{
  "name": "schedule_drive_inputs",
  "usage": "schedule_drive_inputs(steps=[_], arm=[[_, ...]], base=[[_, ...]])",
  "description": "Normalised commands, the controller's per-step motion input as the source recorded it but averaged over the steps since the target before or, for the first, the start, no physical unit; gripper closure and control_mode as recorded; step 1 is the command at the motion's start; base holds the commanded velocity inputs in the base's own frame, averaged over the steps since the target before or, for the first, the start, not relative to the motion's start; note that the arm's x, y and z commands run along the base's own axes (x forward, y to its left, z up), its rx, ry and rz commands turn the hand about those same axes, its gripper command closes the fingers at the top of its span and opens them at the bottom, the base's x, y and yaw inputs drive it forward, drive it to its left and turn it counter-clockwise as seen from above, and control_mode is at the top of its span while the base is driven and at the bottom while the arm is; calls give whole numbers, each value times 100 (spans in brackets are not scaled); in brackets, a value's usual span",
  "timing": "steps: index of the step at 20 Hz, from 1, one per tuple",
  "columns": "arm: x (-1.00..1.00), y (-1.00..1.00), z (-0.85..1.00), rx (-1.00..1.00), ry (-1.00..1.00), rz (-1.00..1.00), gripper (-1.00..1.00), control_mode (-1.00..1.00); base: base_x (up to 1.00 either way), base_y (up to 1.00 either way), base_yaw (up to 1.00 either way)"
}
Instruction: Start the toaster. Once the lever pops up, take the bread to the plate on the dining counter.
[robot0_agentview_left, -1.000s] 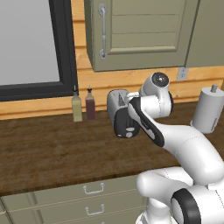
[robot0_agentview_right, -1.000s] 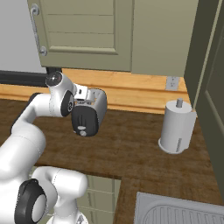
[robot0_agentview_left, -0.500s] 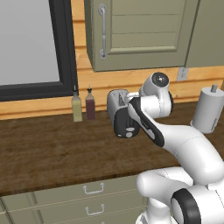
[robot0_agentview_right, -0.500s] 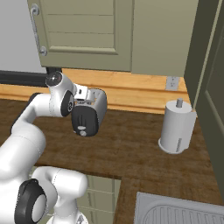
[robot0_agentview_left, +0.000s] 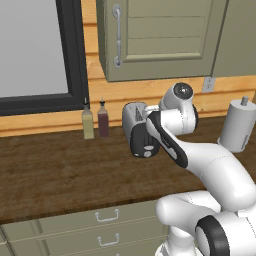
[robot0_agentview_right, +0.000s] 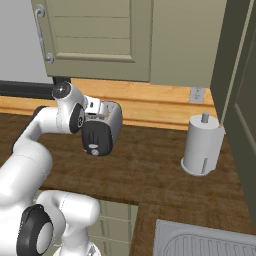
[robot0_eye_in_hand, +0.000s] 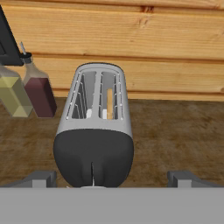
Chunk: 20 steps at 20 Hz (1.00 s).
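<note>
Gripper (robot0_eye_in_hand: 112, 181) spread to full width, empty, touching nothing. In the hand view its two dark fingertips (robot0_eye_in_hand: 41, 178) sit at 7 and 5 o'clock, and the toaster's black end panel lies between them with air on both sides.

Toaster (robot0_eye_in_hand: 95, 131): silver-grey, upright on the dark wood counter (robot0_eye_in_hand: 175, 135), end panel facing the hand. Two slots on top. Bread (robot0_eye_in_hand: 109, 104) shows as a thin tan edge standing in the slot toward 3 o'clock, sunk below the rim. In the left base view the toaster (robot0_agentview_left: 134, 122) is half hidden behind the arm's wrist; in the right base view its black panel and round knob (robot0_agentview_right: 93, 146) face the camera.

Edges and room: wood-plank wall (robot0_eye_in_hand: 166, 48) runs close behind the toaster at 12 o'clock. Two bottles at 10 o'clock in the hand view, a yellow one (robot0_eye_in_hand: 13, 94) and a dark-red one (robot0_eye_in_hand: 39, 94), stand near the toaster but apart from it. Bare counter toward 3 o'clock. In the right base view a paper-towel roll (robot0_agentview_right: 202, 146) stands well apart at 3 o'clock, and a sink rim (robot0_agentview_right: 200, 242) shows at 5 o'clock. Wall cabinet (robot0_agentview_left: 155, 37) hangs overhead.
</note>
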Motion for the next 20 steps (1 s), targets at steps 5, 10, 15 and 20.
schedule_drive_inputs(steps=[5,10,15,20], arm=[[0,0,0,0,0,0,-100,-100],[0,0,0,0,0,0,-100,-100],[0,0,0,0,0,0,-100,-100],[0,0,0,0,0,0,-100,-100]], base=[[0,0,0],[0,0,0],[0,0,0],[0,0,0]])
